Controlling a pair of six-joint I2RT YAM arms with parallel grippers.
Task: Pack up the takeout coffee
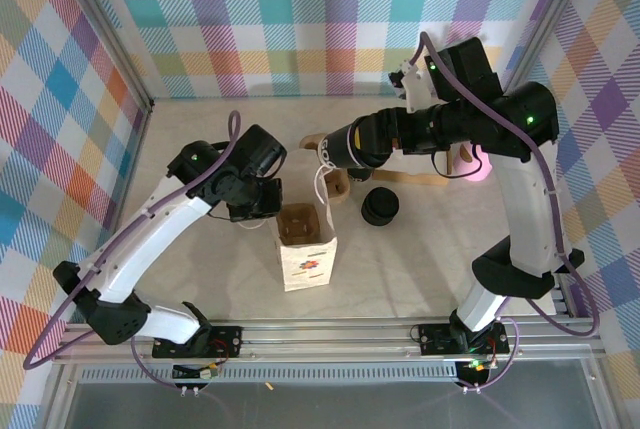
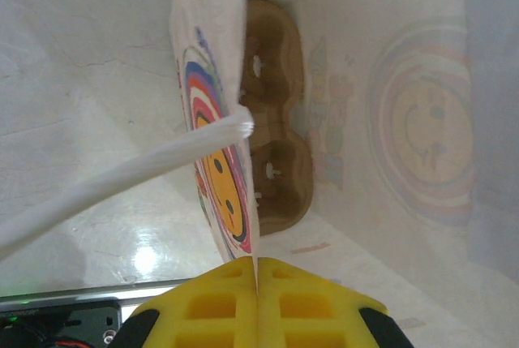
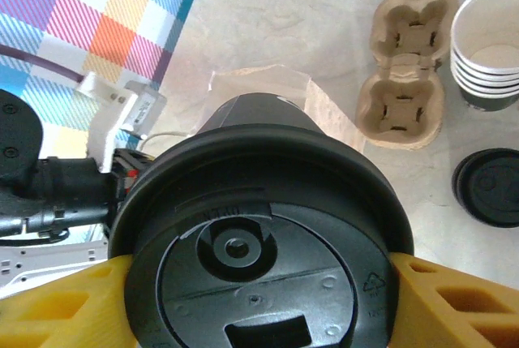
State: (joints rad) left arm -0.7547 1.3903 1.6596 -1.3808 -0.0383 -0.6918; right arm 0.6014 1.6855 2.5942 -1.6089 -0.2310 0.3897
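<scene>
**A:** From the top view, where is the coffee?

**B:** The takeout coffee [image 1: 335,154], a small dark grey paper cup under a round black plastic lid, is up off the table in the right gripper [image 1: 345,149]. The tall white paper bag with a rainbow smiley print [image 1: 307,259] stands nearer and slightly to the left of it, mouth up. The left gripper [image 1: 268,211] is at the bag's left rim. The right arm is the one carrying the load, so the move I would expect is near and left, then down.

**A:** And the cup's axis?

**B:** It looks tilted, base leading left and lid back toward the wrist, but I can't judge that well from above.

**A:** What does the left wrist view show?

**B:** The yellow fingers [image 2: 324,307] are pressed flat together on the bag's thin paper edge, pinching it. A white cord handle [image 2: 122,178] crosses in front. Inside the bag lies a brown moulded pulp two-cup carrier [image 2: 272,153], both sockets bare. The top view gives only a brown patch there.

**A:** And the right wrist view?

**B:** The lid faces the camera squarely, with the right gripper [image 3: 255,283] spread wide and a yellow pad on either side of the rim. The bag's mouth [image 3: 259,80] is just past the cup's base. To the right, on the table, are a second pulp carrier [image 3: 405,64], a stack of white-rimmed lidless cups [image 3: 491,40] and a low stack of black lids [image 3: 486,186].
</scene>
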